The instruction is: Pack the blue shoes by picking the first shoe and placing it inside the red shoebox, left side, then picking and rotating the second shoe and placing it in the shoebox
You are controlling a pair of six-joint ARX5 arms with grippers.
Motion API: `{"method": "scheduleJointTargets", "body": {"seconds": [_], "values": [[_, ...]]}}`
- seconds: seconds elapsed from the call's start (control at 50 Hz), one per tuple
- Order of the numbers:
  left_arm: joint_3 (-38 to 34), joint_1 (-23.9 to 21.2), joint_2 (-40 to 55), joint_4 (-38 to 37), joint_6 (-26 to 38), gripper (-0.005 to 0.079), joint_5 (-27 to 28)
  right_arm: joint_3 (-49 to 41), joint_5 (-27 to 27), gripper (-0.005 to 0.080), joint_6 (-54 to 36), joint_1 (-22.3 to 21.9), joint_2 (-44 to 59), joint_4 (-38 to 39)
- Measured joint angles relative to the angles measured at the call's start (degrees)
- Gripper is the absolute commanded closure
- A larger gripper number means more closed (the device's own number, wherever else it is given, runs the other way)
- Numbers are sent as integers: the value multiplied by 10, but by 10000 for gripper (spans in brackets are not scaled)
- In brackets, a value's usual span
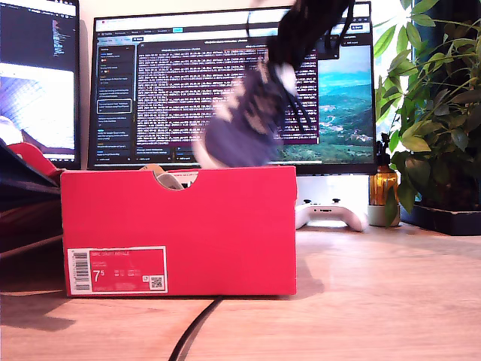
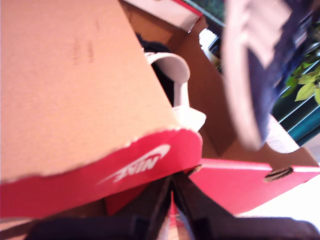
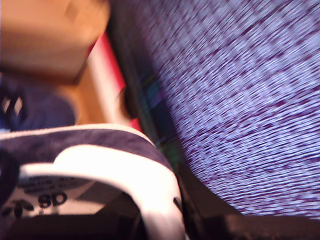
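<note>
The red shoebox (image 1: pixel 180 226) stands on the desk with its label facing the exterior camera. One blue shoe (image 2: pixel 172 80) lies inside it, and its heel (image 1: pixel 169 179) shows through the notch. The other blue shoe (image 1: pixel 244 124) hangs blurred above the box's half on the exterior view's right, toe down. My second gripper (image 3: pixel 165 220) is shut on its white-lined heel collar (image 3: pixel 120 170). In the first wrist view that shoe (image 2: pixel 255 70) hovers over the open box. My first gripper (image 2: pixel 172 192) is shut on the rim of the swoosh-marked lid (image 2: pixel 100 170).
Two monitors (image 1: pixel 225 90) stand behind the box. A white game controller (image 1: pixel 331 214) and an amber bottle (image 1: pixel 383 188) sit at the exterior view's right, beside a leafy plant (image 1: pixel 440 113). A black cable (image 1: pixel 195 327) runs along the desk in front of the box.
</note>
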Motion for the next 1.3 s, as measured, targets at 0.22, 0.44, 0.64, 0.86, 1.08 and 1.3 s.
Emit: {"method": "scheduleJointTargets", "body": {"seconds": [0.22, 0.44, 0.64, 0.86, 1.08, 1.3], "values": [[-1, 0, 0, 3, 0, 762, 1, 0, 0, 765, 0, 20, 29, -26], [-2, 0, 0, 3, 0, 762, 2, 6, 5, 765, 0, 41, 55, -35], [-2, 0, 0, 4, 0, 762, 2, 11, 15, 765, 0, 41, 72, -42], [-2, 0, 0, 5, 0, 762, 1, 12, 26, 671, 0, 40, 89, -45], [-2, 0, 0, 6, 0, 762, 1, 12, 35, 408, 4, 42, 89, -44], [-2, 0, 0, 10, 0, 762, 4, 12, 86, 408, 5, 76, 89, -44]]}}
